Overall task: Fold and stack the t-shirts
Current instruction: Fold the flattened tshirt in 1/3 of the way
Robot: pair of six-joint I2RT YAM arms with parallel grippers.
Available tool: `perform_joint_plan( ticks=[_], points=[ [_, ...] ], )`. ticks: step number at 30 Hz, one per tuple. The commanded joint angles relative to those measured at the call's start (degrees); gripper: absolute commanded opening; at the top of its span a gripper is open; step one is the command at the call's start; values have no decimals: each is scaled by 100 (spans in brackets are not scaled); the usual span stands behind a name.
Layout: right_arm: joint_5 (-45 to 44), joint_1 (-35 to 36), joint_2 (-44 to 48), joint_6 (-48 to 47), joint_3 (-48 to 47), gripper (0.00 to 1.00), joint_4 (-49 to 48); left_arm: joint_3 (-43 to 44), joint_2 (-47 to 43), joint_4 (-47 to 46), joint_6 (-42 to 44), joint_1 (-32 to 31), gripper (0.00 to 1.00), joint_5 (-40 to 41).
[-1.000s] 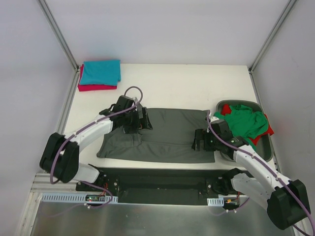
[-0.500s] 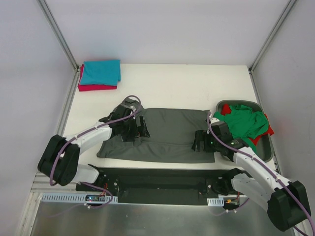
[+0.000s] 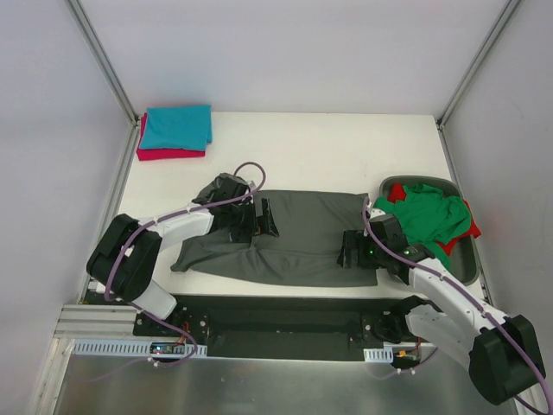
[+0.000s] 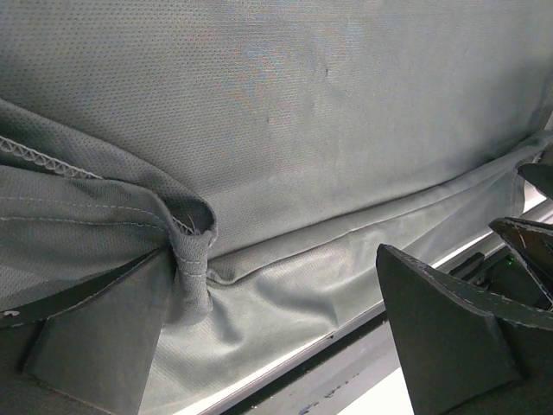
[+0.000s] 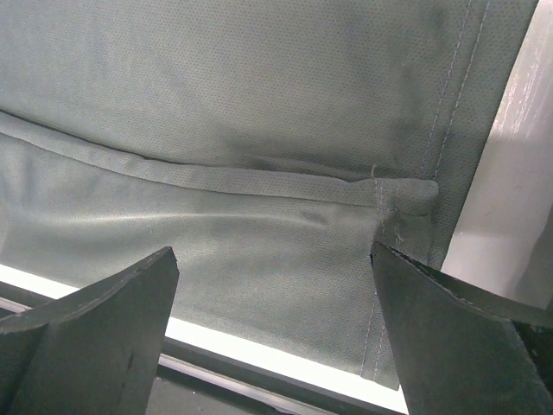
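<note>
hard to make out from above: how wide the left pincer [image 3: 266,220] and the right pincer [image 3: 346,248] stand, dark parts lost against dark cloth. hidden too: most of the red t-shirt [image 3: 396,192], buried under the crumpled green t-shirt [image 3: 429,216] in a dark grey oval tub [image 3: 467,263] at the right edge of the white worktop [image 3: 328,156], with only red scraps showing at the heap's left and right. mostly covered as well: the folded crimson-pink t-shirt [image 3: 169,155] in the far left corner, under the folded teal t-shirt [image 3: 177,127], just a pink edge peeking out on the near and left sides. cut off in both wrist views: the outer part of every finger.

spread flat across the near middle of the worktop: the dark grey t-shirt [image 3: 307,233], long side running left to right, near edge close to the black base rail [image 3: 285,322].

left arm [image 3: 173,229] bent in from the left, wrist low over the shirt's left part, pincer pointing right. up close, released – jaws wide, a bunched stitched hem resting against one finger [image 4: 95,346], nothing clamped.

right arm [image 3: 442,292] reaching up from the near right corner, wrist low over the shirt's near right corner, pincer pointing left. up close, released too, jaws wide above a folded seam and the shirt's side edge, a strip of bare worktop beyond.
</note>
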State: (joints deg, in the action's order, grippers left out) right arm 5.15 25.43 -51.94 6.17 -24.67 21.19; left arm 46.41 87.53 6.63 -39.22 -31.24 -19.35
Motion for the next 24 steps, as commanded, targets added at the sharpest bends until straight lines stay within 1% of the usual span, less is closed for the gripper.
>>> perform_joint_plan(
  ticks=[1, 4, 7, 11, 16, 18, 20, 22, 24],
  points=[
    [-75, -12, -61, 77, 14, 96, -185, 175, 142, -92, 20, -66, 99, -69],
    [-66, -21, -44, 85, 14, 96, -185, 149, -24, 100, 64, -66, 99, 203],
    [-75, -21, -18, 77, 32, 96, -185, 53, -445, 513, 125, -66, 99, 642],
    [-66, -38, 18, 77, 23, 96, -159, -123, -1105, 1224, 108, -66, 99, 1564],
    [12, -29, 184, 24, -73, 96, 16, -448, -1896, 2095, -199, -22, 99, 2812],
    [283, -21, 324, 24, -144, 96, 34, -772, -2256, 2167, -410, 74, 99, 2955],
    [827, 6, 465, 59, -170, 96, -166, -1133, -2546, 2149, -551, 258, 99, 3016],
    [1565, 76, 492, 217, -144, 96, -727, -1458, -2749, 2036, -551, 530, 99, 2973],
    [2067, 312, 361, 489, -100, 96, -1395, -1757, -2890, 1808, -482, 881, 99, 2641]
  ],
)
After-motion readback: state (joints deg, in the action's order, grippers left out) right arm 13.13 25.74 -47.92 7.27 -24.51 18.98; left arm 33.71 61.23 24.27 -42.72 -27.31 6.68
